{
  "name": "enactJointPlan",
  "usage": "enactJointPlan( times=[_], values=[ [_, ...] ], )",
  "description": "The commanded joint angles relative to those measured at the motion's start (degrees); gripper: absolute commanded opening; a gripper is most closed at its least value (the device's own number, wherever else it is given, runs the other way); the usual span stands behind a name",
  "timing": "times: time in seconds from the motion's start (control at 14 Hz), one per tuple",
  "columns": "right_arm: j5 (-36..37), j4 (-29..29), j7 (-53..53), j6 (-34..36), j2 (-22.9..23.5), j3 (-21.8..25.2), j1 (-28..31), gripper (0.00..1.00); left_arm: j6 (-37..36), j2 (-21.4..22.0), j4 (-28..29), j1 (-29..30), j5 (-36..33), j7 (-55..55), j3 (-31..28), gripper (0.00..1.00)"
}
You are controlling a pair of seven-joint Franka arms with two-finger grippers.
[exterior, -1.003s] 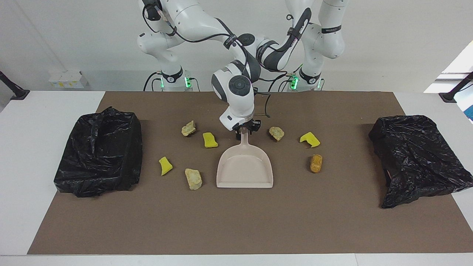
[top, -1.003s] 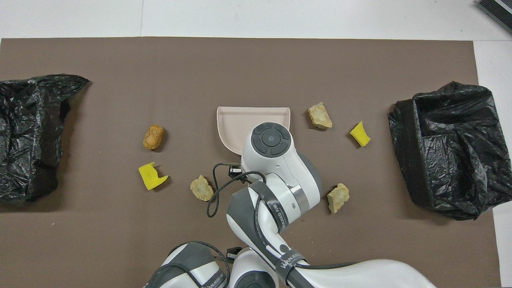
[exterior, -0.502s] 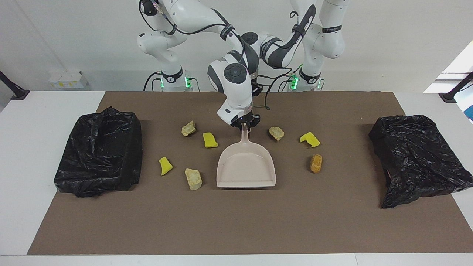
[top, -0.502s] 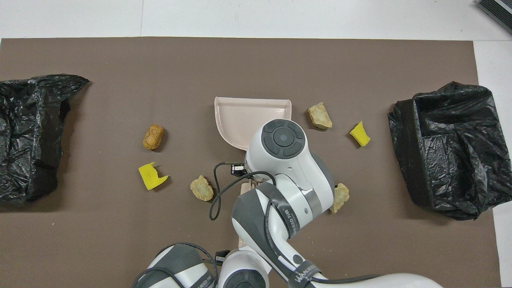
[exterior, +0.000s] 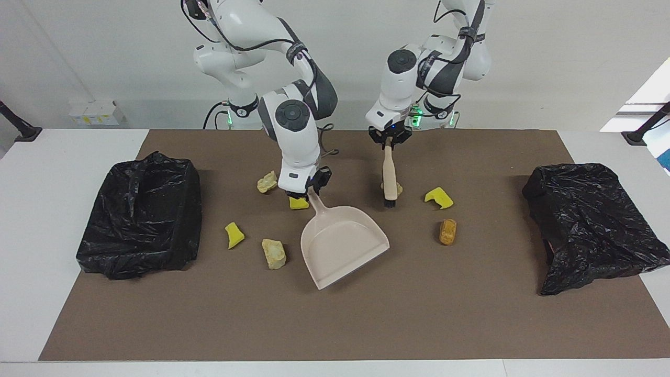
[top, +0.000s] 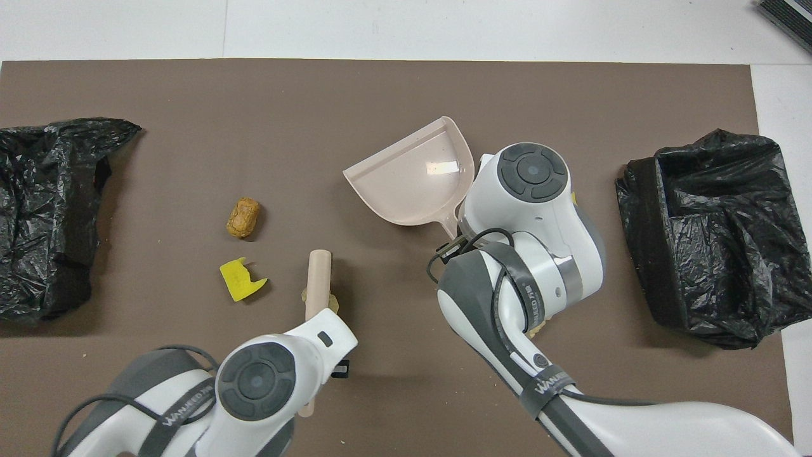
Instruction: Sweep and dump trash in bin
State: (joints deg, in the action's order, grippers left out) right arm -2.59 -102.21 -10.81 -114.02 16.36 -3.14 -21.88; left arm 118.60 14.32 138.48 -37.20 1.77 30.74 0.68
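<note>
My right gripper (exterior: 313, 189) is shut on the handle of the pinkish dustpan (exterior: 343, 243), which is turned so its mouth faces away from the robots and toward the left arm's end. My left gripper (exterior: 388, 142) is shut on the top of the beige-handled brush (exterior: 389, 175), which hangs bristles down in front of a beige lump (exterior: 398, 188). Trash lies around them on the mat: a yellow sponge (exterior: 438, 197), an orange-brown lump (exterior: 447, 231), another beige lump (exterior: 274, 253) and another yellow sponge (exterior: 234, 234). In the overhead view the dustpan (top: 412, 174) and brush (top: 317, 276) show too.
A black bag-lined bin (exterior: 141, 214) stands at the right arm's end of the brown mat, and another bin (exterior: 591, 220) at the left arm's end. A beige lump (exterior: 267, 181) and a yellow sponge (exterior: 298, 203) lie by the right gripper.
The right gripper has carried the dustpan toward the right arm's end and turned it. The left arm has swung out from the back with the brush, up over the beige lump.
</note>
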Motion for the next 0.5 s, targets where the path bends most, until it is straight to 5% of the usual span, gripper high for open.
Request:
enactJointPlan(
  times=[0.0, 0.43],
  values=[
    [4.4, 2.5, -11.0, 2.8, 0.5, -0.6, 1.3, 0.0, -2.9, 0.7, -2.5, 5.8, -0.4, -3.6, 0.5, 0.0],
    [10.7, 8.9, -31.5, 7.5, 4.1, -0.6, 1.2, 0.0, -0.1, -2.4, -4.6, 18.1, -2.8, -7.8, 0.5, 0.0]
  ],
)
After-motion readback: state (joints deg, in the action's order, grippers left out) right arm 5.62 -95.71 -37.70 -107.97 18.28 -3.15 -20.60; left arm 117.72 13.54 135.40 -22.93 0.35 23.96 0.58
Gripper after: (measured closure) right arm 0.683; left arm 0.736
